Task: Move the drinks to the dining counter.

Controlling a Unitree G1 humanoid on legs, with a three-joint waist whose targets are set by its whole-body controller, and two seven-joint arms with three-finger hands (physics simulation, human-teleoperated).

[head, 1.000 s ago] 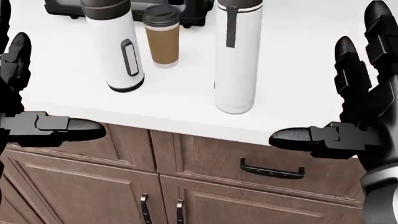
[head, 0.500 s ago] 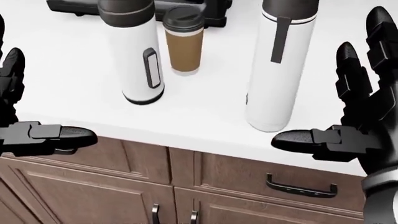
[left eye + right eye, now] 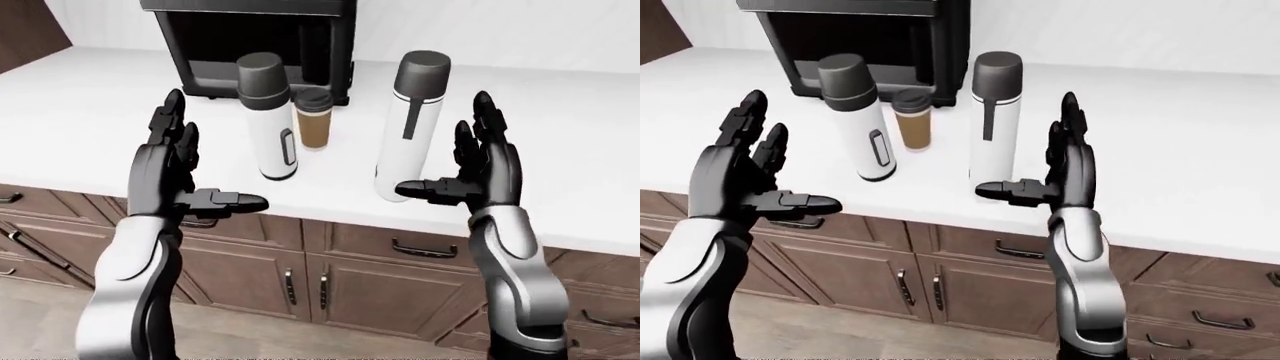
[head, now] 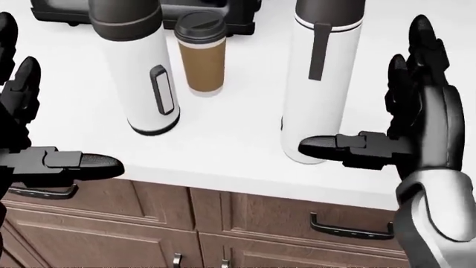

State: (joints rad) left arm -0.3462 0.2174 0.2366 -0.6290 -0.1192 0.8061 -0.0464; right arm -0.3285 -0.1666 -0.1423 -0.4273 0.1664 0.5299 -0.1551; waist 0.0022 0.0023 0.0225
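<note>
Three drinks stand on the white counter [image 3: 90, 112]. A white flask with a dark grey cap [image 4: 141, 72] is at the left, and a brown paper cup with a black lid [image 4: 202, 53] is just behind it. A taller white flask with a grey cap and strap [image 4: 320, 78] stands to the right. My right hand [image 3: 1030, 146] is open just right of the tall flask, its thumb [image 4: 327, 148] crossing the flask's base. My left hand [image 4: 71, 114] is open, left of the shorter flask and apart from it. Neither hand holds anything.
A black coffee machine [image 3: 250, 45] stands on the counter behind the drinks, close to the cup. Brown cabinet drawers and doors with dark handles [image 3: 425, 251] run below the counter's edge. Wood floor shows at the bottom of the left-eye view.
The head view has shifted, so the camera moved. My right hand has come in leftward, and its thumb now overlaps the tall flask's base. The drinks stand as before.
</note>
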